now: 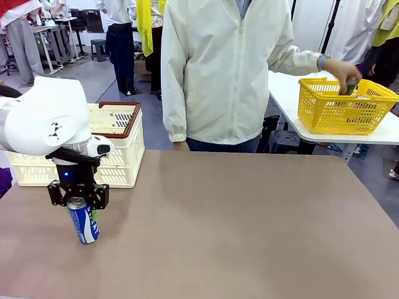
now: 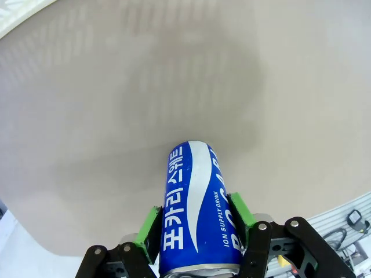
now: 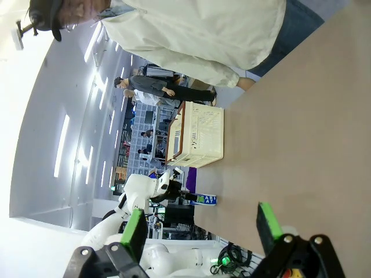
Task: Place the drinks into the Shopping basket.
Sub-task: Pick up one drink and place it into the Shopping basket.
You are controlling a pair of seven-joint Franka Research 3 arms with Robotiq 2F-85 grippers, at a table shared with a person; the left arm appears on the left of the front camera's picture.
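Neither drink looks delivered yet. The left gripper [image 1: 79, 200] has its green pads clamped on the blue can [image 1: 84, 225] near its top, low over the near-left part of the table [image 1: 249, 237]. I can't tell whether the can is clear of the surface. The crate [image 1: 124, 156] stands on the table's far-left corner with its brown rim higher than the can, so I'd judge a good lift is needed. At far right the person's hand [image 1: 341, 70] is in a yellow basket [image 1: 343, 112], on what looks like the green can [image 1: 352, 86]. The right gripper [image 3: 200, 231] hangs with fingers apart, holding nothing. The tabletop offers plenty of open room.
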